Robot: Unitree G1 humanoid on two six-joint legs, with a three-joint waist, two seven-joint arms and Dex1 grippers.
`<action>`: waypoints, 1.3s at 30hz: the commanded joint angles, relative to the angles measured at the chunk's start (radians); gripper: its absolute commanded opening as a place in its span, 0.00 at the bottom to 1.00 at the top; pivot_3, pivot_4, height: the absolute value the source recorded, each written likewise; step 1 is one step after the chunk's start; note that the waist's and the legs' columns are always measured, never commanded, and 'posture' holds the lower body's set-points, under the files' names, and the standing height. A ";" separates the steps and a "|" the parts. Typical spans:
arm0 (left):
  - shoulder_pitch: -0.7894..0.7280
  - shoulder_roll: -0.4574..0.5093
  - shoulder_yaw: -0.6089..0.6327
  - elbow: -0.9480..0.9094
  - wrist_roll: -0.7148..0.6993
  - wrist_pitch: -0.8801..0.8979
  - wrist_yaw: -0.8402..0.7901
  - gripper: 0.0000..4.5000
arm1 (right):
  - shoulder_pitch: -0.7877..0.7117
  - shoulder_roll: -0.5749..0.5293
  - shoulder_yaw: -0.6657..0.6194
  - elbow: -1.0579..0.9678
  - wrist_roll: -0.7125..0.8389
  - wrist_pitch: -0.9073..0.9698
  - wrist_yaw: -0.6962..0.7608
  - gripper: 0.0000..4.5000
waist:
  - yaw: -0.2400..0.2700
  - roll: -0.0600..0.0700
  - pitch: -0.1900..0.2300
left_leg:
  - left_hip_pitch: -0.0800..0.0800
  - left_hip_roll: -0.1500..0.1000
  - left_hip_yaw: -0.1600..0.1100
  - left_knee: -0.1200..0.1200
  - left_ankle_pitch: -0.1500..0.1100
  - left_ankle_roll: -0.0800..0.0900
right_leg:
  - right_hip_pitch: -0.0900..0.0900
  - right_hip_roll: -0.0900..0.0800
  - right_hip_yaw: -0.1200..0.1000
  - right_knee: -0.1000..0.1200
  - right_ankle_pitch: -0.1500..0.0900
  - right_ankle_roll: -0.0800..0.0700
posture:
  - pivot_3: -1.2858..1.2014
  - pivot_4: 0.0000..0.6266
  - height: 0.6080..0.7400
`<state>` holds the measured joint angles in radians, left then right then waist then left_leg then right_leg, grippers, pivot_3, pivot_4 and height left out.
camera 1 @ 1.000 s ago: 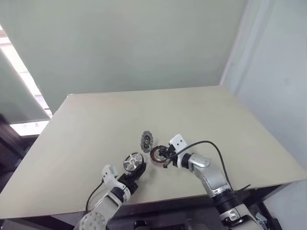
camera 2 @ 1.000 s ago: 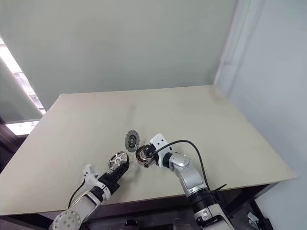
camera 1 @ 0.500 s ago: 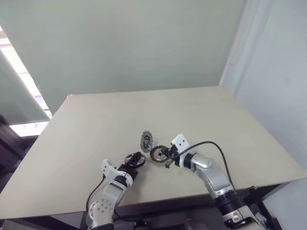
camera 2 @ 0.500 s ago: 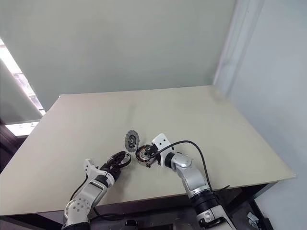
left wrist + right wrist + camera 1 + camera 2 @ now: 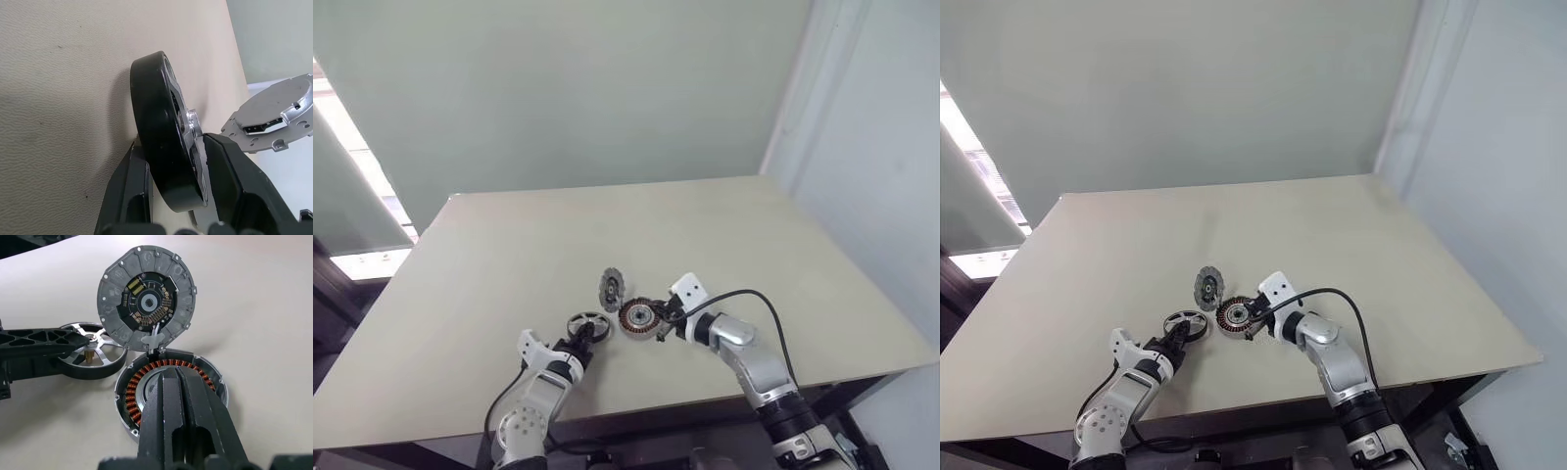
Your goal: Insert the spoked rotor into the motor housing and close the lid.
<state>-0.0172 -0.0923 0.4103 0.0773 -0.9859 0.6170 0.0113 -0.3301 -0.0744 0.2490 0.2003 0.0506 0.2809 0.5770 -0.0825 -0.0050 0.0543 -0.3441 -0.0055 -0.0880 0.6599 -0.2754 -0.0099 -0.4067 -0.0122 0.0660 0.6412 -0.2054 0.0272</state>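
A beige table [image 5: 724,235] carries three small motor parts grouped near its near edge. The rotor [image 5: 588,325], a shiny spoked wheel with a dark rim, lies furthest left of the three. The left claw [image 5: 579,341] reaches it from the near side, its two black fingers [image 5: 222,166] set on either side of the rim, one against each face, gripping the wheel. Just right of the rotor sits the housing [image 5: 636,316], a round cup with a coppery ring of windings and a silvery centre. The right claw [image 5: 663,320] comes in from the right with its fingers [image 5: 181,396] pressed together, closed, their tips over the near-right part of the housing's open top. The lid [image 5: 611,288], a grey notched disc, stands tilted at the housing's far-left edge, touching it.
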 commanded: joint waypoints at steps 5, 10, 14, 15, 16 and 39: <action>0.115 0.026 0.054 -0.111 -0.131 0.017 -0.159 0.26 | -0.008 -0.009 -0.021 -0.036 0.020 -0.014 -0.007 0.00 | -0.014 -0.002 0.001 | -0.002 0.000 0.001 -0.005 0.000 0.000 | -0.003 0.000 0.001 -0.001 0.000 0.000 | 0.52 0.00 1.00; 0.221 0.108 0.068 -0.179 -0.242 0.122 -0.245 0.26 | -0.004 -0.022 -0.027 -0.033 0.025 -0.017 -0.010 0.00 | -0.015 -0.003 0.001 | -0.006 0.000 0.000 -0.008 0.000 0.000 | -0.008 0.000 0.001 -0.002 0.000 0.000 | 0.52 0.00 1.00; 0.290 0.157 0.018 -0.274 -0.341 0.229 -0.278 0.26 | 0.001 -0.034 -0.036 -0.029 0.022 -0.016 -0.013 0.00 | -0.014 -0.003 0.002 | -0.008 0.000 0.000 -0.008 0.000 0.000 | -0.010 -0.001 0.000 -0.002 -0.001 0.000 | 0.52 0.00 1.00; 0.298 0.164 0.000 -0.294 -0.356 0.248 -0.285 0.26 | 0.002 -0.037 -0.039 -0.029 0.020 -0.014 -0.015 0.00 | -0.012 -0.003 0.002 | -0.010 0.000 0.000 -0.006 0.000 0.000 | -0.011 -0.001 0.000 -0.002 -0.001 0.000 | 0.52 0.00 1.00; 0.301 0.170 -0.017 -0.308 -0.366 0.263 -0.290 0.26 | 0.003 -0.040 -0.042 -0.029 0.018 -0.010 -0.020 0.00 | -0.012 -0.003 0.002 | -0.012 0.000 -0.001 -0.004 0.000 0.000 | -0.012 -0.002 -0.001 -0.002 -0.001 0.000 | 0.52 0.00 1.00; 0.005 0.031 -0.231 -0.072 -0.045 0.006 -0.341 0.26 | 0.138 -0.162 -0.091 -0.192 0.026 0.147 -0.069 0.00 | -0.010 -0.003 0.002 | -0.015 -0.002 -0.001 0.002 0.000 0.000 | -0.011 0.000 0.001 -0.001 0.000 0.000 | 0.52 0.00 1.00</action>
<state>0.0196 -0.0578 0.1932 -0.0166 -1.0710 0.6570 -0.3040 -0.1842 -0.2349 0.1765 0.0677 0.0581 0.4243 0.5172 -0.0928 -0.0079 0.0564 -0.3592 -0.0073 -0.0887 0.6620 -0.2752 -0.0095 -0.4178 -0.0125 0.0668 0.6407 -0.2057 0.0276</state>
